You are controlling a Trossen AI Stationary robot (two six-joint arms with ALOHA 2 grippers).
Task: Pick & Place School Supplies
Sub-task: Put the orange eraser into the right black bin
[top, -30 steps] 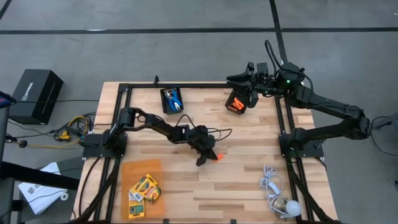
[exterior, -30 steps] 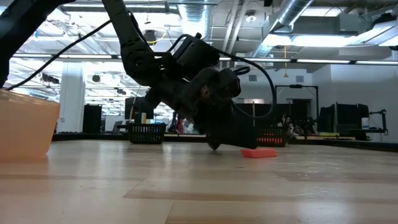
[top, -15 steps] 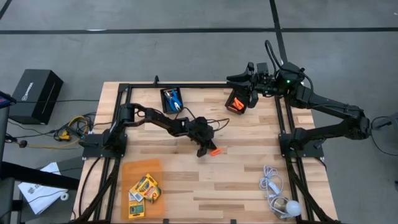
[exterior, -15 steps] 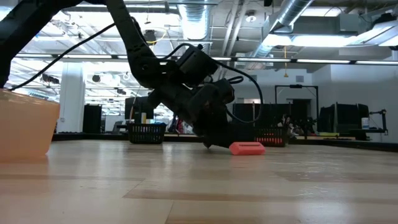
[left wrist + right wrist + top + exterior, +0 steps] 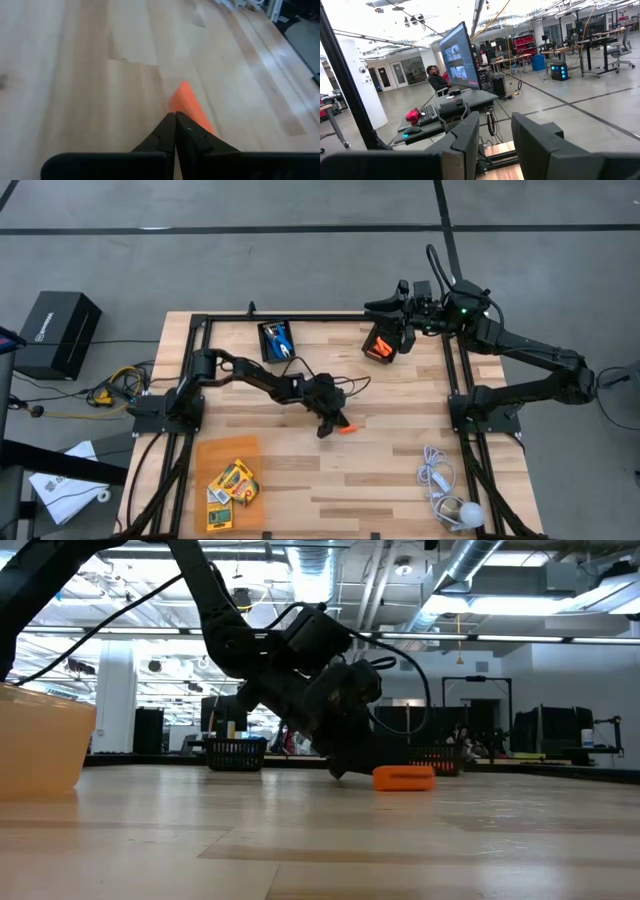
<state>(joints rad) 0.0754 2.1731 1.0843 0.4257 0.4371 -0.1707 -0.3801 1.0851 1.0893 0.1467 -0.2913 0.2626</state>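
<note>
High view: left gripper [image 5: 328,425] low at table centre, jaws closed tight, empty; tips touched orange piece [image 5: 345,427] tipped up on edge on table [image 5: 400,470]. Judged step: nudging or lining up on piece, no grasp yet. Next move needed jaws opened, straddling piece. Right gripper [image 5: 392,338] held above far-right mesh bin [image 5: 376,343], jaws part open, nothing seen between. Count: loose orange piece, one; crayon boxes [image 5: 231,483] on orange tray near-left, about three; bins, two.
</note>
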